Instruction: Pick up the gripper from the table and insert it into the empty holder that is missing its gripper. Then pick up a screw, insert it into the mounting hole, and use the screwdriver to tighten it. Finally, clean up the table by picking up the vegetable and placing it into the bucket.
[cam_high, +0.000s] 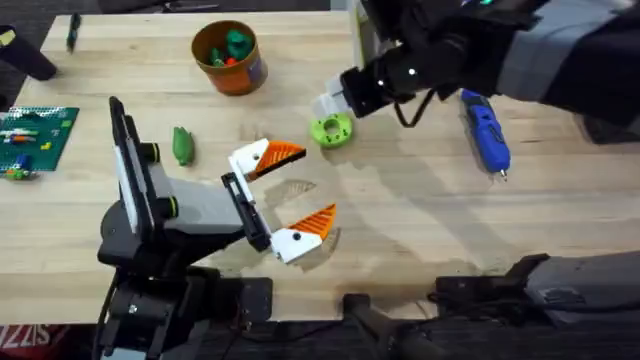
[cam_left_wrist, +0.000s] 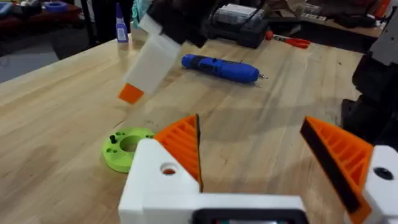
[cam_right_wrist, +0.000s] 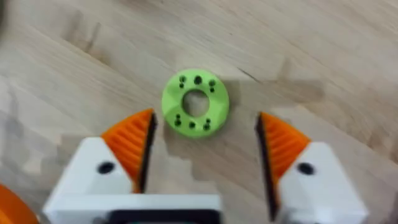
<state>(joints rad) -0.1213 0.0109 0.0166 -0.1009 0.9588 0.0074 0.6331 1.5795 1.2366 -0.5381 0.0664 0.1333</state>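
My left gripper (cam_high: 297, 192) stands open over the middle of the table, white fingers with orange pads spread wide; the left wrist view shows it (cam_left_wrist: 255, 146) with nothing between them. My right gripper (cam_right_wrist: 206, 121) is open too, hovering close over a bright green ring (cam_right_wrist: 195, 102) that lies just past its fingertips. From overhead the right gripper (cam_high: 328, 107) sits beside that ring (cam_high: 332, 130). The blue screwdriver (cam_high: 487, 135) lies at the right. The green vegetable (cam_high: 182, 145) lies left of centre. The orange bucket (cam_high: 228, 57) stands at the back. The loose gripper, holder and screw are out of view.
A green brick plate (cam_high: 35, 135) with small pieces lies at the left edge. The bucket holds green and red items. In the left wrist view the ring (cam_left_wrist: 124, 148) and screwdriver (cam_left_wrist: 221, 67) lie ahead, and a black case stands on the table near its far edge.
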